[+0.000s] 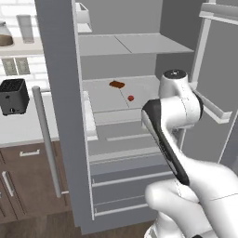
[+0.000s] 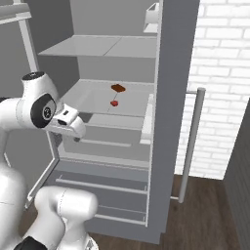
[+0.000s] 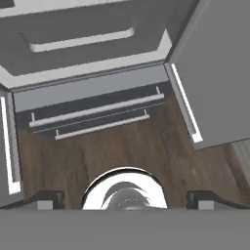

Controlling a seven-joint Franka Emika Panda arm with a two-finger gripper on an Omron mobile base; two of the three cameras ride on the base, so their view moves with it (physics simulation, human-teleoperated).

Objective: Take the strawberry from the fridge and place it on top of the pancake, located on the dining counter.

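The fridge (image 1: 56,93) stands with both doors open. On its middle shelf (image 1: 104,100) lies the strawberry (image 1: 130,98), a tiny red berry, also seen from the other side as the strawberry (image 2: 114,103). A flat dark-brown piece (image 1: 117,84) lies just behind it. My white hand (image 2: 68,122) hangs in front of the fridge, lower than that shelf and to its left, pointing down. In the hand view my gripper (image 3: 126,199) is open, its fingertips (image 3: 49,197) far apart with nothing between them. The pancake and the dining counter are out of view.
The fridge's open right door (image 2: 173,97) with its long bar handle (image 2: 193,141) stands beside a white brick wall (image 2: 219,73). A black toaster (image 1: 13,96) sits on the counter left of the fridge. Two drawers (image 3: 93,110) and wood floor (image 3: 127,146) lie below my hand.
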